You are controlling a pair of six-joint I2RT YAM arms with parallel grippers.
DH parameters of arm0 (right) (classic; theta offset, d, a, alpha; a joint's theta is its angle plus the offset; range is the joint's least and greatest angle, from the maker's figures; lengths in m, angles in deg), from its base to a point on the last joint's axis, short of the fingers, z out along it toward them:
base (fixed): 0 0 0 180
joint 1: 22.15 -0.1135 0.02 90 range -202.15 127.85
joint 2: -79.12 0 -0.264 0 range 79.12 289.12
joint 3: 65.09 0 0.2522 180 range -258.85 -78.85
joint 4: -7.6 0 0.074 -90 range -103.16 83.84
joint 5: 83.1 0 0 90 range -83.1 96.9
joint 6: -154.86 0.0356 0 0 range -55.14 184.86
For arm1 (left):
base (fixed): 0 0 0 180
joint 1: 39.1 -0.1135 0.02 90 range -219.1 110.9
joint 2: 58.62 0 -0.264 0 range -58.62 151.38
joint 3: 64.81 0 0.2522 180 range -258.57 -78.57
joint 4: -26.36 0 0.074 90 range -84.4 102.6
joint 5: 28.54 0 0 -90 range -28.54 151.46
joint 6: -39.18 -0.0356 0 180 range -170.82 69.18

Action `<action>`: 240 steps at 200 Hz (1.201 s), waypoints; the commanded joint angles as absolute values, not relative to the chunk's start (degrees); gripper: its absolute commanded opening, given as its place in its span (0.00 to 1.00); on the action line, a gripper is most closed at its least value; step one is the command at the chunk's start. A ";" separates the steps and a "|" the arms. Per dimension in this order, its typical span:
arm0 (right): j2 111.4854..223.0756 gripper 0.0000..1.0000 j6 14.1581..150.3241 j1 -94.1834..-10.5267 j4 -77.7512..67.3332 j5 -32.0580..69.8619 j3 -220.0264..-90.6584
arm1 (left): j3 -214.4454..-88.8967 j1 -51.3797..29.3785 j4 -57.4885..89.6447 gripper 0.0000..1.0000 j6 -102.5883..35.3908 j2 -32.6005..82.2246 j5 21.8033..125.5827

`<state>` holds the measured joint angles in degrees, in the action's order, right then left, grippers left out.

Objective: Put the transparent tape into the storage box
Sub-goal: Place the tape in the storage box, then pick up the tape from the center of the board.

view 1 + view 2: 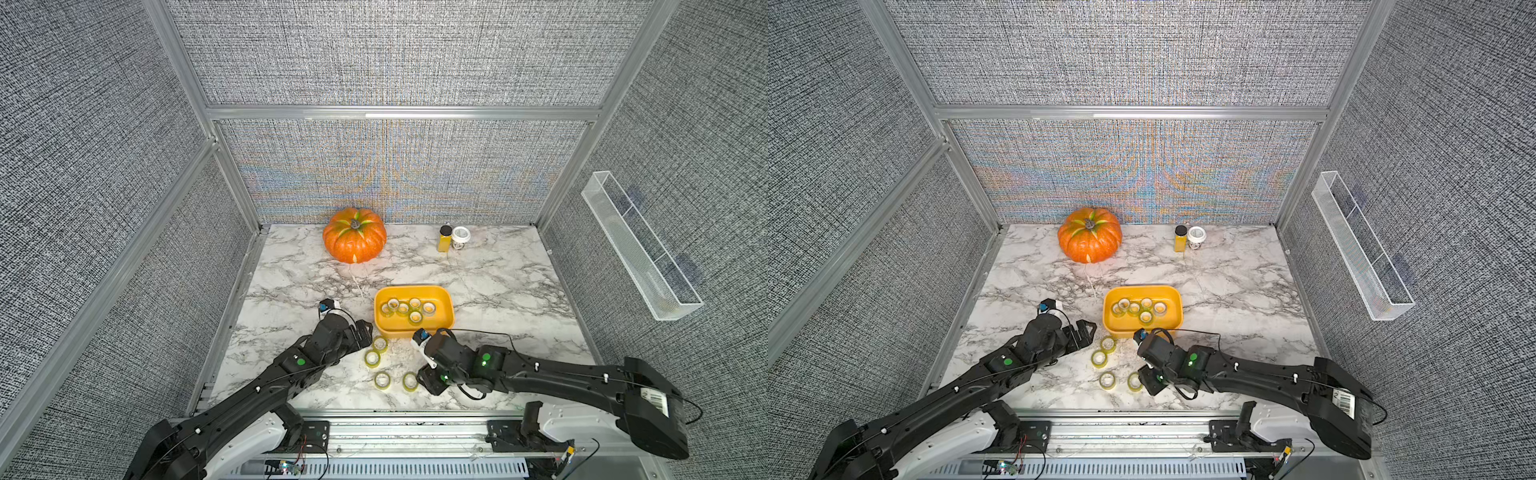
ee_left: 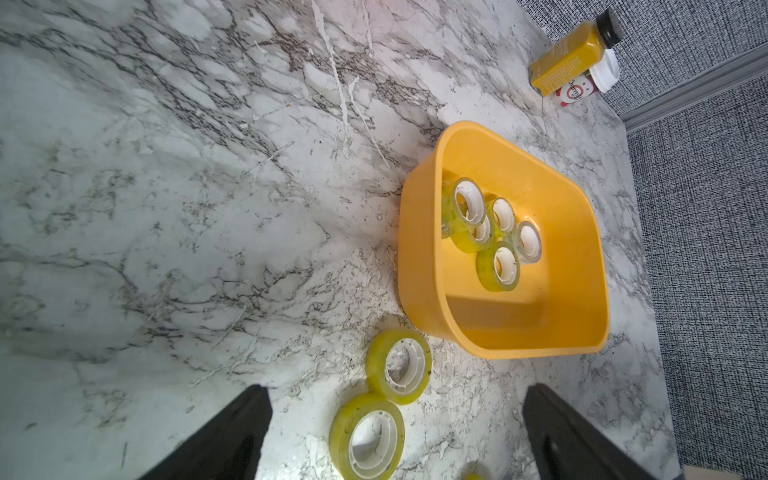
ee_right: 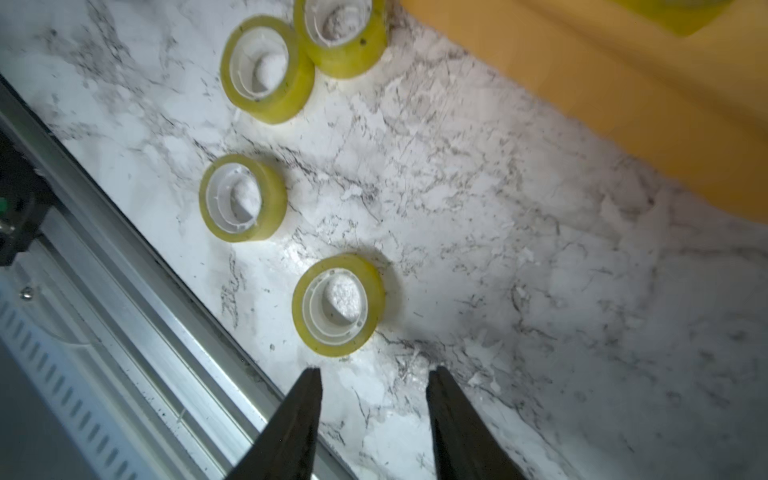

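Note:
The storage box (image 1: 411, 288) is a shallow yellow tub mid-table, with several rolls of transparent tape (image 1: 409, 309) lying in it. More yellowish rolls lie on the marble in front of it: a touching pair (image 1: 376, 351), one alone (image 1: 382, 380) and one (image 1: 410, 381) beside my right gripper (image 1: 424, 376). The right wrist view shows that gripper (image 3: 374, 372) open and empty, its tips just short of the nearest roll (image 3: 337, 305). My left gripper (image 1: 363, 330) stands open wide, with the touching pair (image 2: 399, 368) between its fingers (image 2: 249, 415) in the left wrist view, apart from both.
An orange pumpkin (image 1: 354, 241) sits at the back. A yellow bottle (image 1: 444, 239) and a white-lidded jar (image 1: 460, 236) stand at the back right. A white mesh basket hangs on the right wall. An aluminium rail (image 1: 415, 432) runs along the table's front edge.

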<state>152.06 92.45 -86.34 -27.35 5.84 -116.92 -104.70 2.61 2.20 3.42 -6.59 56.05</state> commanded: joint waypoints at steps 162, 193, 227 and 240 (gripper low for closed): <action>166.70 0.36 97.41 -90.88 -27.61 -5.78 -121.22 | -103.87 2.60 2.06 1.00 2.39 -7.05 56.53; 165.64 0.24 98.11 -90.75 -27.25 -6.76 -120.10 | -104.31 2.88 4.01 1.00 2.53 -3.21 59.13; 162.06 0.13 98.50 -90.23 -28.16 -7.41 -119.40 | -103.75 4.60 7.43 1.00 4.43 -1.75 59.09; 159.82 0.12 98.58 -89.94 -28.79 -7.64 -119.29 | -103.70 5.18 8.11 1.00 4.81 -1.58 58.56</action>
